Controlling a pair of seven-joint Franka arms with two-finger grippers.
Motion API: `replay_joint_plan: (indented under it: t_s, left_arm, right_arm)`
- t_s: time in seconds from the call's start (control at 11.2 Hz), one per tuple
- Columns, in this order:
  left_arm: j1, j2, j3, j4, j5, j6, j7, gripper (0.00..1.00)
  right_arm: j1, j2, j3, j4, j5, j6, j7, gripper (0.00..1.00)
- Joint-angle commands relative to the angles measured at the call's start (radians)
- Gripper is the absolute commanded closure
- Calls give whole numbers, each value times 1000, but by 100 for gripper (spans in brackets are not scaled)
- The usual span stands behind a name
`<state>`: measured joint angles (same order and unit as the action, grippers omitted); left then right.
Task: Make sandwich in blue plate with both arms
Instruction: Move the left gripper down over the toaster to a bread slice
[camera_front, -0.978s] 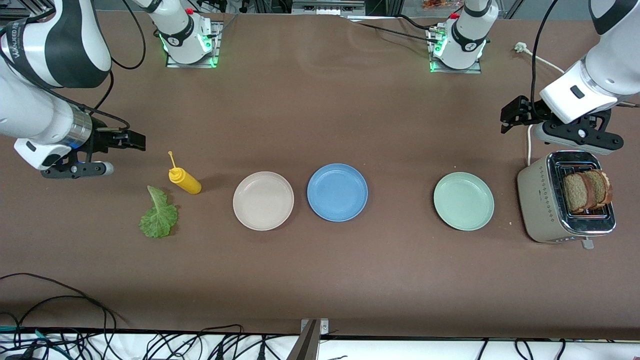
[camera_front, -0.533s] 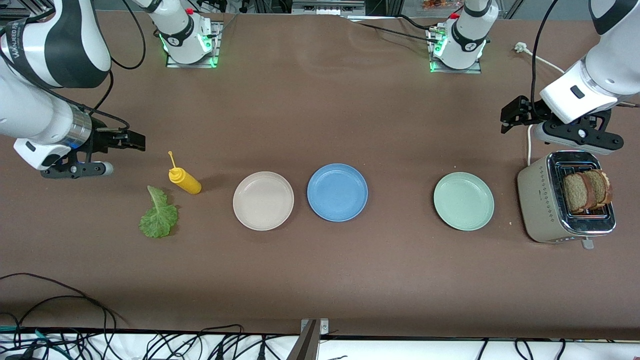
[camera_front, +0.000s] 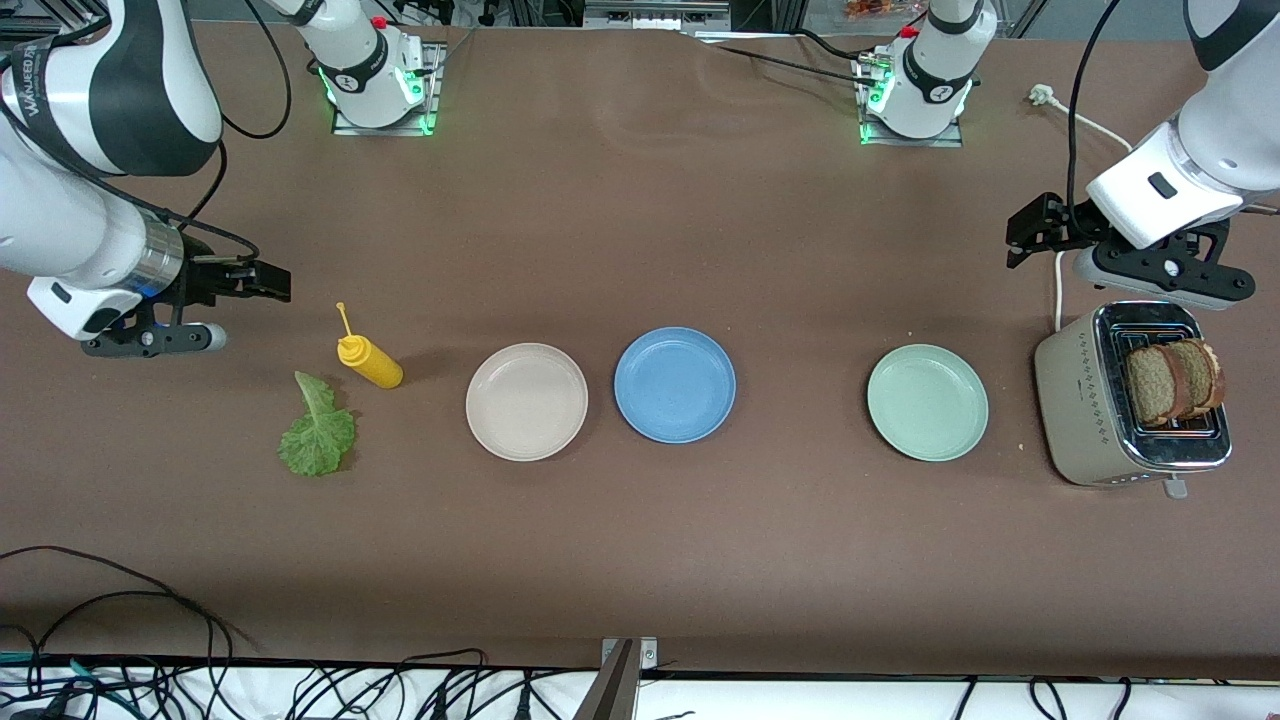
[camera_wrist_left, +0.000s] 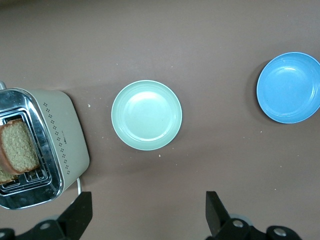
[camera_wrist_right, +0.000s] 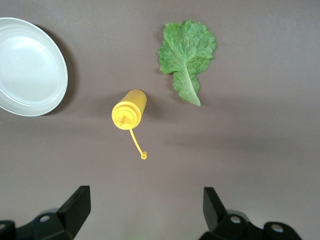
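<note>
Brown tabletop (camera_front: 640, 560), front view: blue plate (camera_front: 675, 385) lies mid-table between a beige plate (camera_front: 527, 402) and a mint plate (camera_front: 928, 402). Bread slices (camera_front: 1172, 382) stand in the toaster (camera_front: 1085, 410) at the left arm's end; lettuce (camera_front: 318, 432) and mustard bottle (camera_front: 368, 360) at the right arm's.

Left wrist view: left gripper (camera_wrist_left: 147, 215) spread wide, empty, over bare table.

Right wrist view: right gripper (camera_wrist_right: 145, 212) likewise wide, empty.

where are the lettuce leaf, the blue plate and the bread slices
lettuce leaf (camera_front: 318, 438): front view, broad ruffled end
blue plate (camera_front: 675, 385): front view, bare middle
bread slices (camera_front: 1172, 382): front view, tops sticking out of the toaster
</note>
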<state>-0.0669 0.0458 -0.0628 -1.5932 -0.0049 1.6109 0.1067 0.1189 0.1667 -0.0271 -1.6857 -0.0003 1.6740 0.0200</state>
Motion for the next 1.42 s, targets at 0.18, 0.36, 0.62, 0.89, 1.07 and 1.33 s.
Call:
replay_joint_plan:
  t_s: [0.18,0.36,0.62,0.89,1.07,1.33]
  left_arm:
    - [24,6,1,10,6,-9,24,0]
    - [25,6,1,10,8,-8,24,0]
    - [33,8,1,10,8,-8,24,0]
    - [36,8,1,10,8,-9,24,0]
    - [38,12,1,10,13,-5,24,0]
    - [103,86,17,45,6,3,25,0]
  right_arm:
    - [-1,-1,-2,15,19,-7,-18,0]
    - [-1,-1,-2,15,19,-10,-18,0]
    - [1,-3,1,15,19,-13,-18,0]
    - [1,-3,1,14,19,-16,-17,0]
    - [2,-4,1,14,20,-17,-17,0]
    - [2,-7,12,14,20,-17,-14,0]
